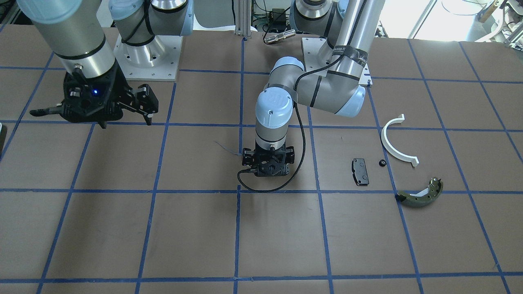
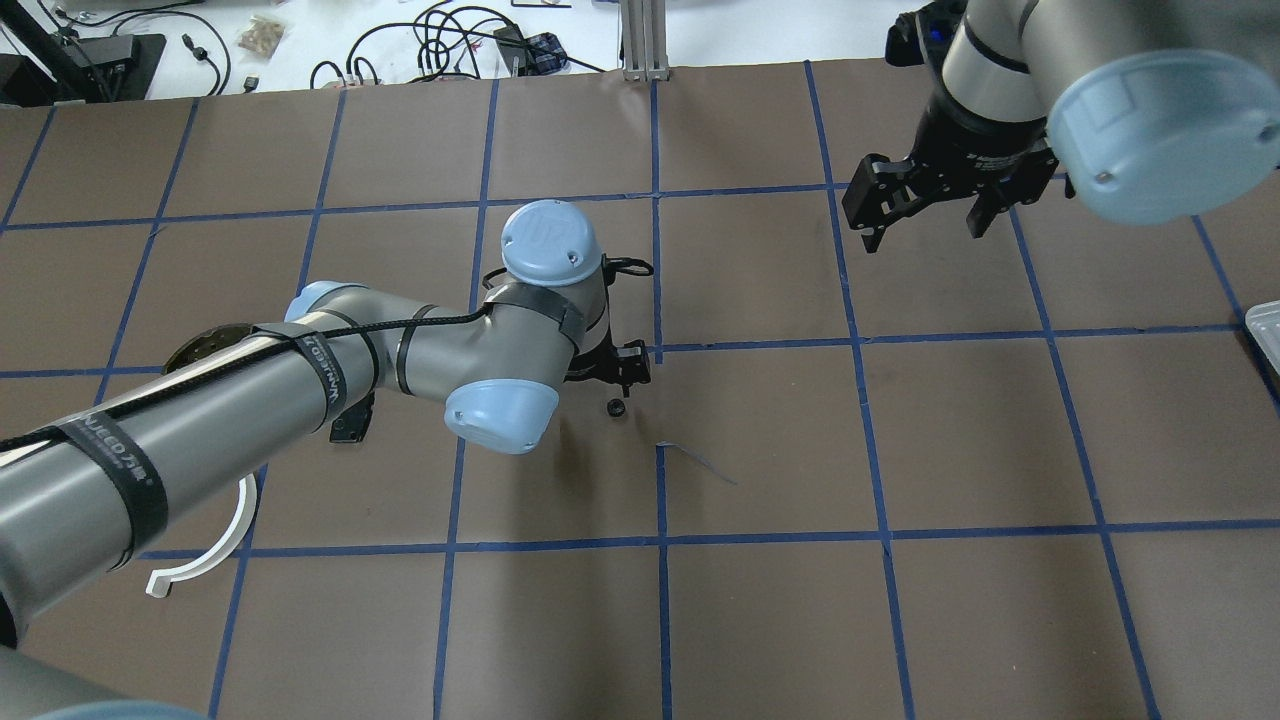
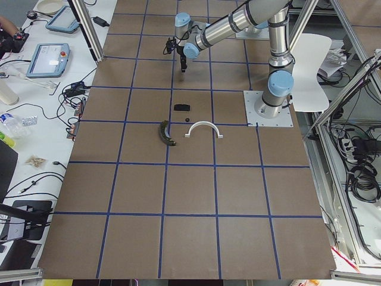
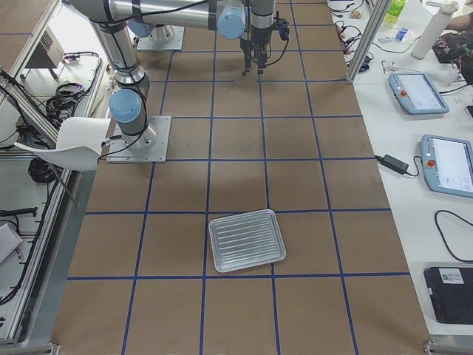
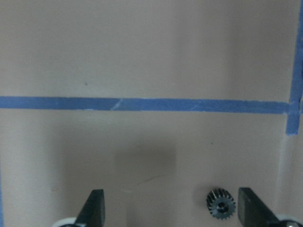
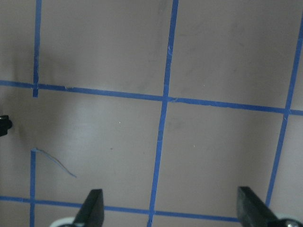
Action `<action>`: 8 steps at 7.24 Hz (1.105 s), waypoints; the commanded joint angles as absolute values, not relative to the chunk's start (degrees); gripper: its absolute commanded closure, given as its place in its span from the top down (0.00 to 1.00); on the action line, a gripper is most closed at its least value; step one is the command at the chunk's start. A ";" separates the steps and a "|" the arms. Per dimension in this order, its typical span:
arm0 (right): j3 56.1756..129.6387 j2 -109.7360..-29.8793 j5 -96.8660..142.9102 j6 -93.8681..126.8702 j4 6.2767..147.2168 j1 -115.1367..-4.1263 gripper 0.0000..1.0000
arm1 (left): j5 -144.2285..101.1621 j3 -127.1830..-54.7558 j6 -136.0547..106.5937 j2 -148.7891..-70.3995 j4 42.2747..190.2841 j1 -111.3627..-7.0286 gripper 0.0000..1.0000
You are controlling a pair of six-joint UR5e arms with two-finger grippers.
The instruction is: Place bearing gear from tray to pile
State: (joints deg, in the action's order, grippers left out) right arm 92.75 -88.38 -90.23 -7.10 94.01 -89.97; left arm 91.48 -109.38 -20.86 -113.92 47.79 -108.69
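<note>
Left gripper (image 5: 171, 201) hangs low over the table (image 1: 163, 237), jaws apart, with the bearing gear (image 5: 221, 203) lying loose just inside one finger and well apart from the pile (image 1: 360, 172), so the pickup seems in hand: centre over it, clamp, then carry; right gripper (image 6: 170, 208) hovers, also spread.

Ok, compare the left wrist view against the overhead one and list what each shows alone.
Only the wrist view: the bearing gear's teeth and centre hole, and that it lies inside the open left claw, close to one finger. Only the overhead: the right claw hovering open, the white half-ring, a corner of the tray. Both: the gear lying on the brown table and the blue tape lines.
</note>
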 commanded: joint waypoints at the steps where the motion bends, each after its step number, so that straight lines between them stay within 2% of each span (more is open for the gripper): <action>1: 92.81 -90.18 -90.09 -10.19 88.78 -88.42 1.00 | 91.50 -109.51 -21.88 -114.78 47.29 -109.77 0.90; 3: 93.17 -90.70 -89.91 -8.01 89.47 -88.24 1.00 | 91.23 -109.51 -22.06 -114.96 46.50 -109.78 0.90; 4: 92.90 -90.18 -89.74 -5.39 89.82 -88.68 1.00 | 91.06 -109.51 -22.06 -115.22 46.58 -109.78 0.81; 5: 92.81 -89.22 -91.74 -5.27 89.30 -88.77 1.00 | 91.05 -109.42 -21.97 -115.40 46.50 -109.78 0.65; 7: 93.24 -90.78 -93.25 -6.06 88.68 -88.86 1.00 | 91.14 -109.42 -21.62 -115.40 46.49 -109.78 0.17; 8: 93.69 -90.70 -93.51 -5.98 88.68 -88.86 1.00 | 91.23 -109.25 -21.53 -115.23 46.41 -109.78 0.02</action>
State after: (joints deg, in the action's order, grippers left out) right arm 93.14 -90.42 -93.05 -5.82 88.83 -88.83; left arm 91.15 -109.37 -21.63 -115.32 46.47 -109.78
